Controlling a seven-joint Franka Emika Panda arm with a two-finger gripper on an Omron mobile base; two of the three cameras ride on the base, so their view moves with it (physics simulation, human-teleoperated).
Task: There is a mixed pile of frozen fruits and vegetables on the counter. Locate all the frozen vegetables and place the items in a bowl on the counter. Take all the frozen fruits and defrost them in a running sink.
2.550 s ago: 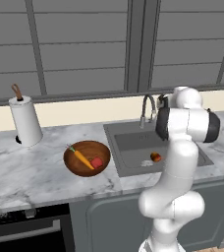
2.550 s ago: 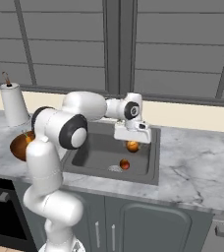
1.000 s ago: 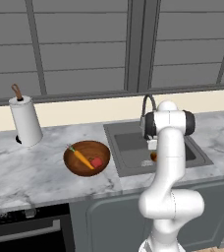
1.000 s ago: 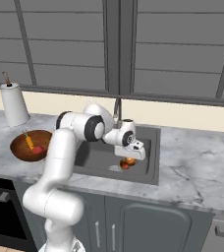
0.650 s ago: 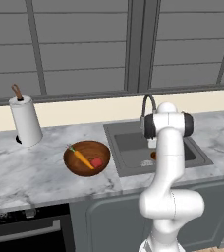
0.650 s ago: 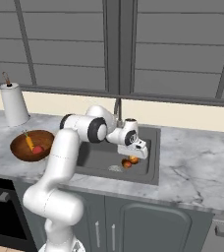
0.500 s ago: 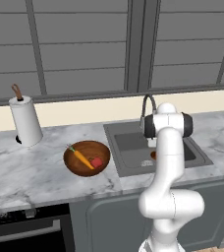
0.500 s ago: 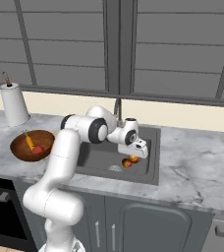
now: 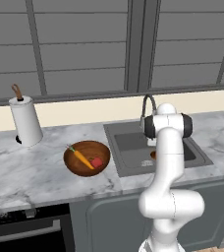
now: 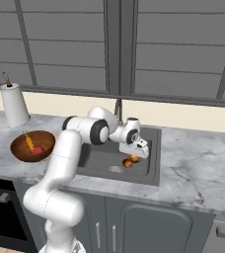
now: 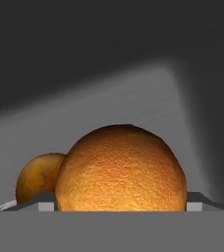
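Observation:
My gripper [image 10: 136, 155] is down inside the sink [image 10: 99, 159], shut on one frozen fruit [image 10: 134, 158], an orange-brown ball that looms large in the hand view [image 11: 121, 170]. The other frozen fruit [image 10: 127, 164] lies on the sink floor right beside it, also seen behind the first ball [image 11: 38, 179]. The wooden bowl [image 9: 87, 172] stands on the counter [image 9: 30, 177] left of the sink and holds the frozen vegetables: the carrot [image 9: 79, 157] and the small red piece [image 9: 97, 162]. No water shows at the faucet [image 10: 118, 106].
A paper towel roll [image 9: 25, 120] stands at the back left of the counter. The sink walls close in around the hand. An oven front [image 9: 25, 231] sits below the counter on the left. To the right of the sink the marble counter [image 10: 198, 168] stretches on.
The arm has lowered the gripper with the ball from above the sink down to the sink floor beside the other ball. In the last half second it has barely moved.

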